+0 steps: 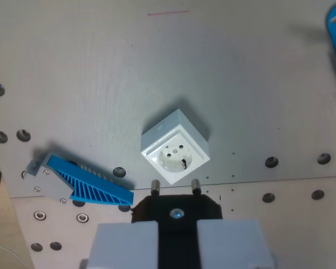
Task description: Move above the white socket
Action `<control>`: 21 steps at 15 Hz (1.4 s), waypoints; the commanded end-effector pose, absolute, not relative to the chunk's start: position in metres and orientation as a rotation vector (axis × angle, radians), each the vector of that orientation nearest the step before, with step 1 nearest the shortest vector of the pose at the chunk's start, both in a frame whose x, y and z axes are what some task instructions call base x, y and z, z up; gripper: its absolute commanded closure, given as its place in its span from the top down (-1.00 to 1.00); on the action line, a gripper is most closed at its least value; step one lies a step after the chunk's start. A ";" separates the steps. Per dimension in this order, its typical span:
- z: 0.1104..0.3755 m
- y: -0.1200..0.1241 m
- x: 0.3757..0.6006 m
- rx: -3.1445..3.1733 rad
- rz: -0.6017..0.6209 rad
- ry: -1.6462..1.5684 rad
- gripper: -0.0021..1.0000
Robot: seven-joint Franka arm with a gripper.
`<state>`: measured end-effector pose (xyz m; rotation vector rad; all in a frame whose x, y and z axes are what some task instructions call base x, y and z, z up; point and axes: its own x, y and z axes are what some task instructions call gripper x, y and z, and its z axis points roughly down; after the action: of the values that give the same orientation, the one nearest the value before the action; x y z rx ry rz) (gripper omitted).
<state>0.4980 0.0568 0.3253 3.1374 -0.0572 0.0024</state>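
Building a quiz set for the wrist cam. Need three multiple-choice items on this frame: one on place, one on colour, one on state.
1. Where does the white cube-shaped plastic socket lie in the wrist view?
A. near the middle
B. top left corner
C. off the grey metal plate

2. What colour is the ribbed plastic part at the wrist view's lower left?
A. red
B. blue
C. yellow

3. What is between the two metal-tipped prongs at the black pincer?
A. the socket
B. the ribbed part
C. nothing

Answers:
1 A, the socket sits about mid-frame on the grey metal plate.
2 B, its ribs are bright blue.
3 C, the prongs sit just below the socket with bare plate between them.
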 end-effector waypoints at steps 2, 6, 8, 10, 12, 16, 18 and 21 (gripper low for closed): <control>0.325 0.057 0.498 3.137 0.003 -0.059 -1.00; 0.325 0.057 0.498 3.137 0.004 -0.049 -1.00; 0.324 0.057 0.497 3.138 0.003 -0.036 -1.00; 0.322 0.057 0.496 3.138 0.004 -0.013 -1.00; 0.320 0.057 0.495 3.138 0.010 0.014 -1.00; 0.313 0.057 0.491 3.140 0.044 0.084 -1.00; 0.308 0.057 0.489 3.140 0.062 0.121 -1.00; 0.299 0.056 0.485 3.136 0.083 0.183 -1.00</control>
<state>0.4881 0.0565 0.3061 3.1349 0.0387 -0.0383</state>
